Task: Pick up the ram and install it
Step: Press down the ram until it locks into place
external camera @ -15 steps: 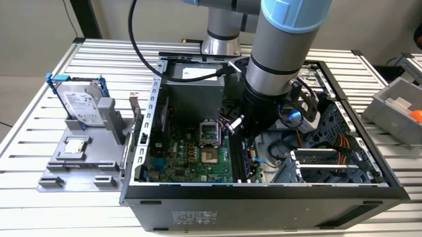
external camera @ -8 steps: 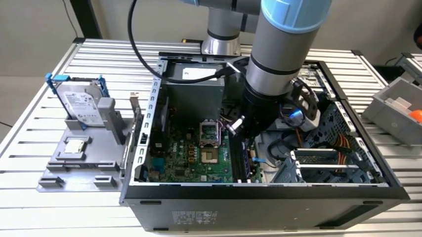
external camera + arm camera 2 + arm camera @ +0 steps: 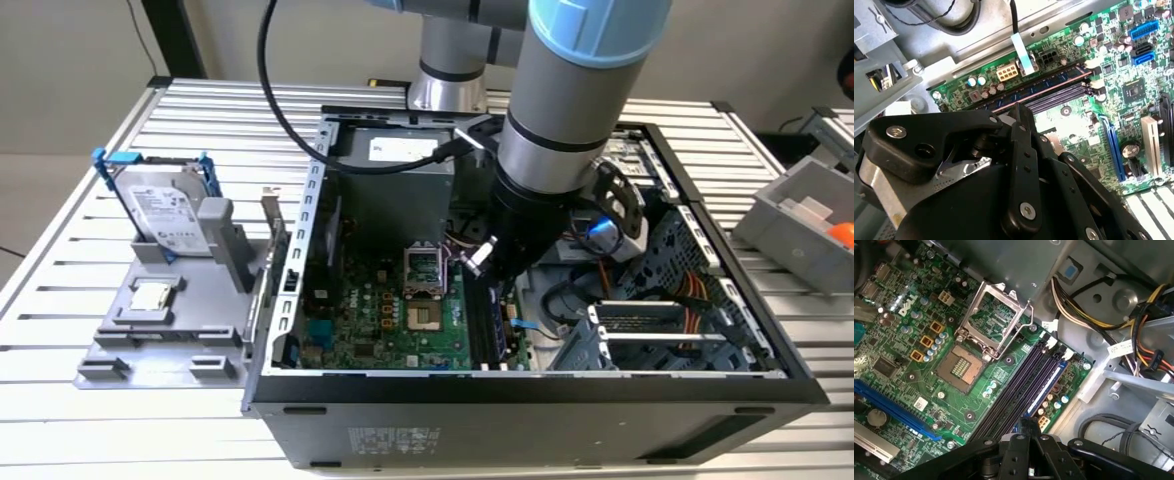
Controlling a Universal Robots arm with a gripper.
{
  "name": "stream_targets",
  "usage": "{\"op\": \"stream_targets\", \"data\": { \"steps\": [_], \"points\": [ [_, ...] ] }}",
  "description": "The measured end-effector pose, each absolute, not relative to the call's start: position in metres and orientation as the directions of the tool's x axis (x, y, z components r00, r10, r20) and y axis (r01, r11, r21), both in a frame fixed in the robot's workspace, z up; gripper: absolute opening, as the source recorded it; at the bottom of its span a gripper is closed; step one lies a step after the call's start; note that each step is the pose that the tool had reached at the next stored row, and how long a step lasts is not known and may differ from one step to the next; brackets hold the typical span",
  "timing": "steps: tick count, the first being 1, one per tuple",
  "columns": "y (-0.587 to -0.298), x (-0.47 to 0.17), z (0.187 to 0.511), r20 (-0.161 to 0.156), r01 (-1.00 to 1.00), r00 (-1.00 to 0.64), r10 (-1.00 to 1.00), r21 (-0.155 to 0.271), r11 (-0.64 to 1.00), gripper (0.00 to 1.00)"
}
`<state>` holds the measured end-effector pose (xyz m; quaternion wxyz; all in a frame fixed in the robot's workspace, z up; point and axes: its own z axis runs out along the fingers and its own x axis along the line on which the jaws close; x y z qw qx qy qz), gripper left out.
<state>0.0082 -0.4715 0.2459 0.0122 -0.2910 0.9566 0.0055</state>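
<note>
While the arm reaches down into the open computer case (image 3: 534,400) on the desk (image 3: 54,430), the gripper (image 3: 1029,427) hangs right over the memory slots (image 3: 1011,392) at the motherboard (image 3: 969,405) edge.

- Ram (image 3: 1039,89): appears to lie along the outermost slot, farthest from the empty processor socket (image 3: 961,365); in the first wrist view it reads as a bluish strip running up to the gripper tip.
- Jaws: clenched.
- Seating, my judgement: keep the stick square to the slot, press straight down and evenly along its length, avoid any sideways lean.
- Risk: the loose cables beside the slots could snag.
</note>
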Motion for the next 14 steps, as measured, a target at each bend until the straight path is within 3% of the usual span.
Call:
{"op": "stream_targets", "data": {
  "steps": [14],
  "points": [
    [-0.4715,0.0089,0.2458,-0.033,-0.644,-0.765,-0.644,0.011,0.765,0.00]
  ]
}}
